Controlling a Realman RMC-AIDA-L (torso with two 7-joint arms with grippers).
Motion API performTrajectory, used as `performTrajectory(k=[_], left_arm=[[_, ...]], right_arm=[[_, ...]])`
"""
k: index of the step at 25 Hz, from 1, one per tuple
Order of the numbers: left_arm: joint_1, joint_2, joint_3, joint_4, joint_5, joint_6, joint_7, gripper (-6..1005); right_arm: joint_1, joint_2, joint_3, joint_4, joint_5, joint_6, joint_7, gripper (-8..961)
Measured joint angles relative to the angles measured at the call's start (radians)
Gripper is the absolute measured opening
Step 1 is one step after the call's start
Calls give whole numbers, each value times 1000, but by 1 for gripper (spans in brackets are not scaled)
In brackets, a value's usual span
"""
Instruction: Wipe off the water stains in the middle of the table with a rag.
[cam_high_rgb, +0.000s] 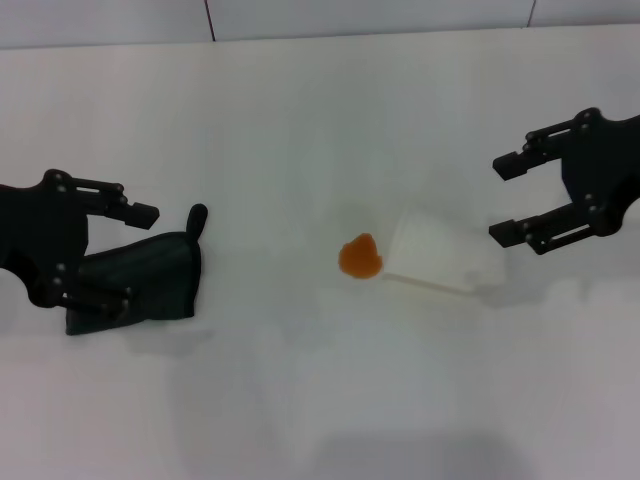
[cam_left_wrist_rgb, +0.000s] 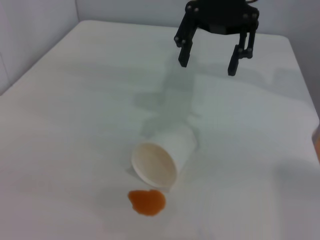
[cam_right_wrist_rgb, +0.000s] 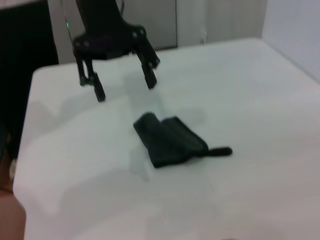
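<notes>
From my station I see the water stains (cam_high_rgb: 360, 257) as one small glossy orange blob with a rounded, slightly lumpy outline, sitting near the middle of the table (cam_high_rgb: 300, 120) and touching the mouth of a pale paper cup (cam_high_rgb: 440, 255) that lies tipped on its side. The rag (cam_high_rgb: 140, 280) is a dark green-black folded cloth, soft and creased, with a thin black loop tab (cam_high_rgb: 196, 218) poking from one corner; it lies on my left side of the table, well apart from the stain. The left end effector (cam_high_rgb: 131, 255) hangs well above the rag with its fingers spread wide, one over the cloth, the other beyond its far edge, gripping nothing. The right end effector (cam_high_rgb: 507, 197) hovers beyond the cup on the right, fingers also parted wide and empty. The table is smooth, plain white and matte.
</notes>
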Motion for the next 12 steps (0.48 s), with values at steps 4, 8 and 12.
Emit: performTrajectory(k=[4,8,12], left_arm=[[10,3,-1,9,8,4,-1,815],[57,3,-1,51,12,5,1,815],[102,5,-1,72,14,11,-1,816]], right_arm=[[25,3,-67,-36,-71,20,102,741],[73,5,-118,-29,-147,46,176,740],[143,6,-156,2,-218,54,248,740]])
